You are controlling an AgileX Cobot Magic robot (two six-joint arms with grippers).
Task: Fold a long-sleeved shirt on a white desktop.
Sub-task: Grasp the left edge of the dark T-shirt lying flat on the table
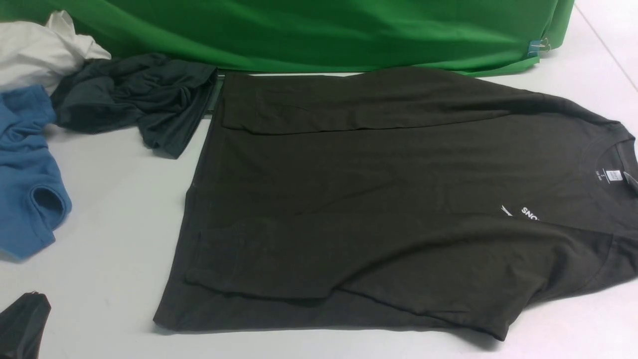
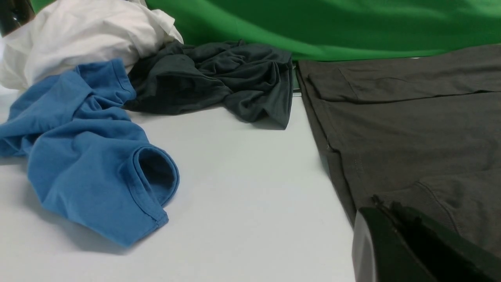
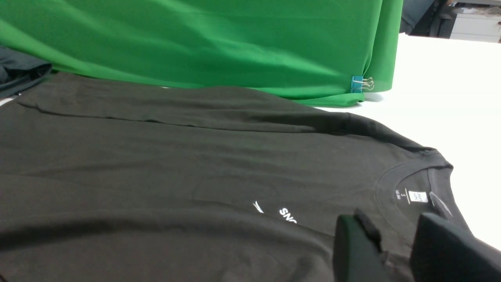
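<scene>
The long-sleeved shirt (image 1: 379, 199) lies flat on the white desktop (image 1: 109, 214), neck to the right, both sleeves folded in over the body. Its white neck label (image 3: 417, 196) and chest lettering (image 3: 287, 215) show in the right wrist view. My left gripper (image 1: 34, 295) sits at the table's near left corner, shut and empty (image 2: 385, 203), well to the left of the shirt's hem edge (image 2: 332, 156). My right gripper (image 3: 395, 229) is out of the front view. It hangs open over the chest just below the collar, with cloth showing between its fingers (image 3: 356, 243).
A crumpled dark teal-grey garment (image 1: 134, 94), a blue garment (image 1: 25, 174) and a white one (image 1: 40, 50) are piled at the far left. The green cloth backdrop (image 1: 324, 30) runs along the back, pinned by a binder clip (image 1: 538, 47).
</scene>
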